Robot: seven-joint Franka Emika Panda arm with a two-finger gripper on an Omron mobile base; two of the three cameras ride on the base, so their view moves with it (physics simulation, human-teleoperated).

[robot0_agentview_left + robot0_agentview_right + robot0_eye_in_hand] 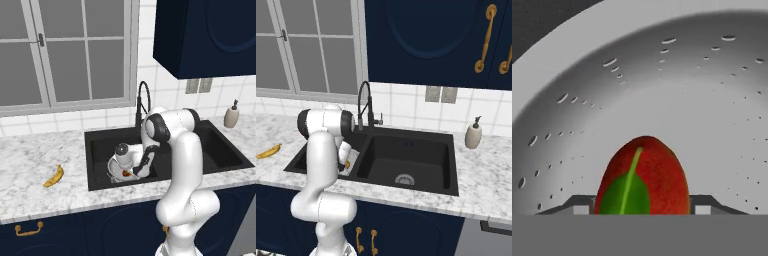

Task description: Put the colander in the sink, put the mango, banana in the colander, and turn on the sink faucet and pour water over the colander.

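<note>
The light-grey perforated colander [115,168] [662,100] sits in the left basin of the black sink [220,150] [406,160]. My gripper [131,172] [643,207] reaches down into it, shut on the red and green mango [126,173] [644,175], which rests low inside the bowl. In the hand view the mango fills the gap between the two finger tips. The yellow banana [54,176] [269,151] lies on the marble counter left of the sink. The black gooseneck faucet [143,100] [363,102] stands behind the sink; no water shows.
A beige soap dispenser [231,115] [473,134] stands on the counter at the sink's right rear. A window is behind the counter on the left, and navy wall cabinets hang above on the right. My own arm blocks part of the left basin.
</note>
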